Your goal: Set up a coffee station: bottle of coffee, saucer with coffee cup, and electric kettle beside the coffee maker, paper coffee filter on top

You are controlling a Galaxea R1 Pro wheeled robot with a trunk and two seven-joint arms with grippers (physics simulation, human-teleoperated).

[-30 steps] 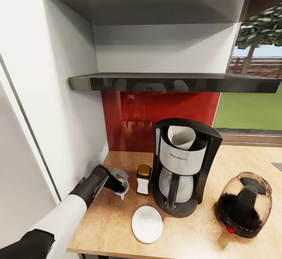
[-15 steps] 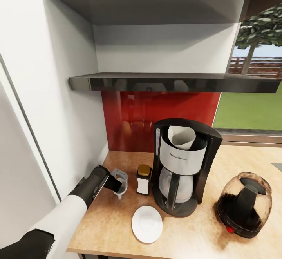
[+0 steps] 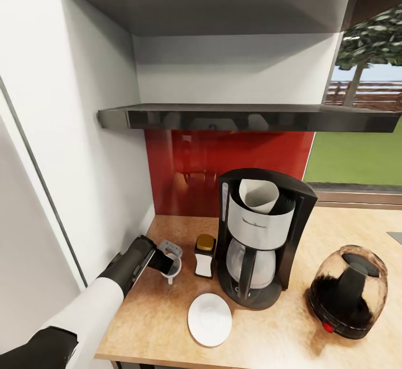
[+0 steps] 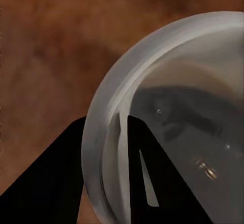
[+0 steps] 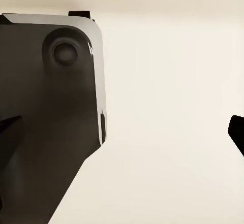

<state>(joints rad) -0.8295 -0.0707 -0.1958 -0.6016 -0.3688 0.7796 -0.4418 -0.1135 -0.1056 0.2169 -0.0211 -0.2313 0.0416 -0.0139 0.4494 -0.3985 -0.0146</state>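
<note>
My left claw point(image 3: 167, 262) was closed on the rim of the coffee cup point(image 3: 173, 268); in the left wrist view one dark finger point(image 4: 147, 173) sat inside the cup point(image 4: 173, 127) and the other outside. In the head view the claw hid a part of the cup, so I could not tell if the cup touched the tabletop point(image 3: 167, 313). My right claw point(image 5: 122, 153) had its two dark fingertips far apart with nothing between them, in front of a pale surface and a dark grey block I could not identify.

The saucer point(image 3: 209, 319) lay bare near the front edge, just before the coffee maker point(image 3: 261, 235). The bottle of coffee point(image 3: 204, 255) stood just beside the machine, and the paper coffee filter point(image 3: 258, 195) sat in its top. The electric kettle point(image 3: 348, 292) stood further to the right. The kitchen shelf point(image 3: 245, 116) hung above, its right end cut off.
</note>
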